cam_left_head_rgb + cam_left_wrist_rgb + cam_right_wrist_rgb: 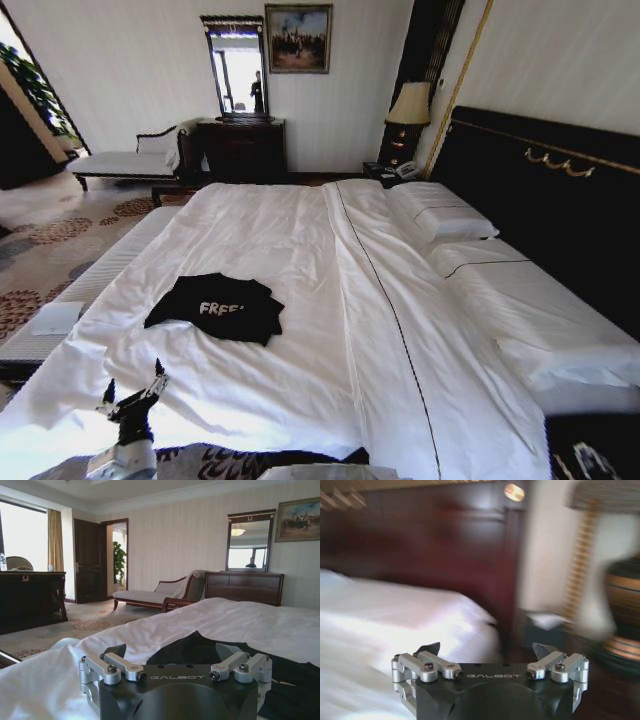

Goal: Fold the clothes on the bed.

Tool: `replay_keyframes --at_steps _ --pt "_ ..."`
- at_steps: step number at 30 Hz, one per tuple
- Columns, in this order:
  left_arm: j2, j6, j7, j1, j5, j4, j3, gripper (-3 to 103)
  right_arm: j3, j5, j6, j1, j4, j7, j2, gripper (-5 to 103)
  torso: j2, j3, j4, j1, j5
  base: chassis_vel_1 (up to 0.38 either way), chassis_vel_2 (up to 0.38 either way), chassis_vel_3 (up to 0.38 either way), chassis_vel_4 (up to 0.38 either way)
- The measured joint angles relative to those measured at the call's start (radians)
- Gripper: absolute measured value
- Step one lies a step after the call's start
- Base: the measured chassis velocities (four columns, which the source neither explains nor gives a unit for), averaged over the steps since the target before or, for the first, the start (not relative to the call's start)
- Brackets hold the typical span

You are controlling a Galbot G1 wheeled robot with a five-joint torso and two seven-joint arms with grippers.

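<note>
Left tool [133, 385] hovered low over the near left edge of the bed [330, 300], fingers spread wide, holding nothing. Just beyond it, apart from the fingers, the black T-shirt [218, 306] lay partly folded on the white duvet, "FREE" lettering up, left of the bed's centre seam. Right tool [487, 652] stood near the dark headboard [420, 545] and bedside lamp [615, 580], fingers wide, empty.

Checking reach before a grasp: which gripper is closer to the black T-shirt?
The left gripper, open just short of the T-shirt on the bed; the right gripper faces the headboard.
</note>
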Motion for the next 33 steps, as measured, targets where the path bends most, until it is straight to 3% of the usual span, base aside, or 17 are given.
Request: replay_keyframes --at_steps 3,4,7,8,12,13,17,20,22,23,27,30,33 --pt "0.003 0.003 0.024 0.031 -0.016 -0.054 0.003 100 -0.011 0.035 0.130 0.088 -0.025 -0.264 -0.045 100 0.000 0.000 0.0001 0.000 -0.0003 0.000 0.000 0.000 0.000" --pt "0.003 0.003 0.024 0.031 -0.016 -0.054 0.003 100 -0.011 0.035 0.130 0.088 -0.025 -0.264 -0.045 100 0.000 0.000 0.0001 0.000 -0.0003 0.000 0.000 0.000 0.000" --pt "0.006 0.004 0.084 0.076 -0.026 -0.151 0.018 100 -0.059 0.081 0.217 0.168 -0.072 -0.596 -0.105 100 0.000 0.000 0.0000 0.000 -0.0001 0.000 0.000 0.000 0.000" --pt "0.006 0.004 0.084 0.076 -0.026 -0.151 0.018 100 -0.059 0.081 0.217 0.168 -0.072 -0.596 -0.105 100 0.000 0.000 0.0000 0.000 -0.0001 0.000 0.000 0.000 0.000" --pt "0.031 -0.011 0.203 0.129 -0.023 -0.251 0.071 100 -0.156 0.119 0.249 0.250 -0.134 -0.927 -0.163 100 0.000 0.000 -0.0001 0.000 0.0000 0.000 0.000 0.000 0.000" --pt "0.031 -0.011 0.203 0.129 -0.023 -0.251 0.071 100 -0.156 0.119 0.249 0.250 -0.134 -0.927 -0.163 100 0.000 0.000 -0.0001 0.000 0.0000 0.000 0.000 0.000 0.000" --pt "0.035 0.009 0.276 0.156 -0.072 -0.350 0.085 100 -0.232 0.024 0.320 0.287 -0.188 -1.236 -0.143 100 0.000 0.000 -0.0001 0.000 -0.0002 0.000 0.000 0.000 0.000" --pt "0.030 0.032 0.285 0.167 -0.080 -0.399 0.090 100 -0.245 -0.019 0.320 0.274 -0.168 -1.275 -0.113 100 0.000 0.000 -0.0003 0.000 -0.0002 0.000 0.000 0.000 0.000" --pt "0.032 0.091 0.286 0.145 -0.064 -0.424 0.111 100 -0.258 -0.085 0.303 0.283 -0.152 -1.239 -0.090 100 0.000 0.000 -0.0003 0.000 -0.0003 0.000 0.000 0.000 0.000" --pt "0.032 0.091 0.286 0.145 -0.064 -0.424 0.111 100 -0.258 -0.085 0.303 0.283 -0.152 -1.239 -0.090 100 0.000 0.000 -0.0003 0.000 -0.0003 0.000 0.000 0.000 0.000" --pt "0.057 0.220 0.281 0.078 0.002 -0.431 0.127 100 -0.249 -0.255 0.281 0.305 -0.150 -1.143 -0.053 100 0.000 0.000 -0.0004 0.000 -0.0004 0.000 0.000 0.000 0.000" --pt "0.066 0.254 0.280 0.062 0.007 -0.431 0.127 100 -0.245 -0.271 0.249 0.302 -0.133 -1.113 -0.047 100 0.000 0.000 -0.0002 0.000 -0.0005 0.000 0.000 0.000 0.000" --pt "0.078 0.251 0.305 0.056 0.013 -0.427 0.154 100 -0.262 -0.195 0.150 0.286 -0.090 -1.056 -0.060 100 0.000 0.000 -0.0003 0.000 -0.0004 0.000 0.000 0.000 0.000"
